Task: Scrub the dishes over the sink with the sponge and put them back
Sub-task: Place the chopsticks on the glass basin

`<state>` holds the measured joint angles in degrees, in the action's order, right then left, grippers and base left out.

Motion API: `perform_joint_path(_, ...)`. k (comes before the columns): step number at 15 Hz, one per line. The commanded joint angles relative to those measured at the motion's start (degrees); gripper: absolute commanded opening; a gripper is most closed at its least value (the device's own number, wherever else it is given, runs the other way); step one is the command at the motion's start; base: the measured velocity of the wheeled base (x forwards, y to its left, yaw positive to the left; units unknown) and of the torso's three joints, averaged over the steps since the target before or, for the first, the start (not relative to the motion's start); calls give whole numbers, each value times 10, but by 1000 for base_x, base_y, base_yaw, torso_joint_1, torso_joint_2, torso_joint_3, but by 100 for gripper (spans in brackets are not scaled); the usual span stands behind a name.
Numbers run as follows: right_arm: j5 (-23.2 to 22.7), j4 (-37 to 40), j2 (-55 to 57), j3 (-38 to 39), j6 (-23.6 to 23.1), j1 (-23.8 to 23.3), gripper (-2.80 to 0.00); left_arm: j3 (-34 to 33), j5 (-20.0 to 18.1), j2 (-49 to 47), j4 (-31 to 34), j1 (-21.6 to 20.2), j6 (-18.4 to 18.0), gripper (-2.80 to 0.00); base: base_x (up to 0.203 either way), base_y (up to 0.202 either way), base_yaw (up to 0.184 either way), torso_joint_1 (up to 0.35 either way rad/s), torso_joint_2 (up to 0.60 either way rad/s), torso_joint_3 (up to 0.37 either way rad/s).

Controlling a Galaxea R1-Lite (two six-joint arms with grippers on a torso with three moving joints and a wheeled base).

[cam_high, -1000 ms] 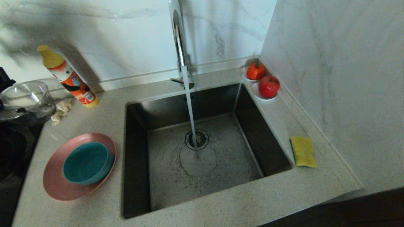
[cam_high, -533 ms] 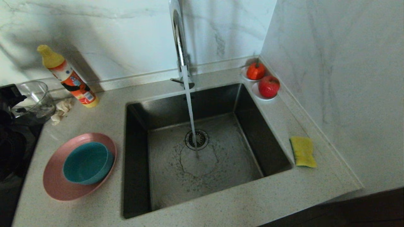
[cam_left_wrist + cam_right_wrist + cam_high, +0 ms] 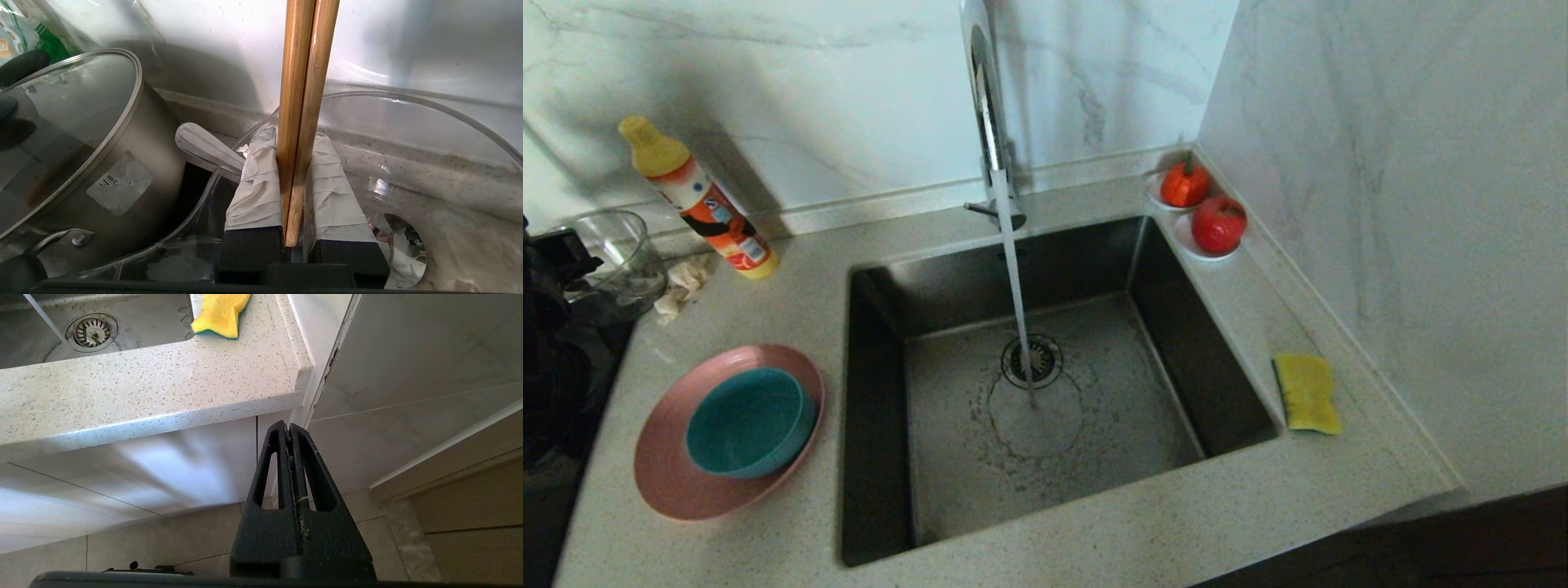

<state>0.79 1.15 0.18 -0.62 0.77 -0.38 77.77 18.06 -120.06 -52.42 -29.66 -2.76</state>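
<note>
Left end effector: clamped on a pair of wooden chopsticks, tape-wrapped fingers pressed against both sides; held over the rim of a clear glass bowl, far left edge of the head view.
Chopsticks: upright between the fingers, sticking out well past the fingertips.
Steel pot: just beside the left end effector, glass lid on top.
Right end effector: fingers pressed together, holding nothing; held in front of the bench edge, higher than the bench top, cabinet front and floor tiles behind.
Sponge: yellow, flat on the bench at the sink's right edge; well apart from the right end effector, far across the sink from the left end effector.
Pink plate: on the bench left of the sink, near the left end effector, not touched.
Teal bowl: sitting inside the pink plate.
Sink: between the dishes and the sponge, round drain in the floor.
Tap: running, stream of water landing just beside the drain.
Detergent bottle: orange and white, yellow cap, leaning toward the wall, beyond the plate.
Rag: crumpled, between the glass bowl and the bottle.
White saucers: two, in the far right corner, each bearing a red fruit.
</note>
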Motion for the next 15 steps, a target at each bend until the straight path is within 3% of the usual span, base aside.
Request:
perform_joint_path(1, 0, 0, 0, 0, 0, -1, -280, 10, 1, -6, -3, 0, -1, -280, 0, 0, 0, 0, 0, 0)
perform_joint_path(8, 0, 0, 0, 0, 0, 0, -280, 20, 0, -13, 3, 0, -1, -280, 0, 0, 0, 0, 0, 0)
perform_joint_path(9, 0, 0, 0, 0, 0, 0, -280, 21, 0, -17, 1, 0, -1, 0, 0, 0, 0, 0, 0, 0)
perform_joint_path(15, 0, 0, 0, 0, 0, 0, -280, 26, 1, 5, -2, 0, 7, 0, 0, 0, 0, 0, 0, 0)
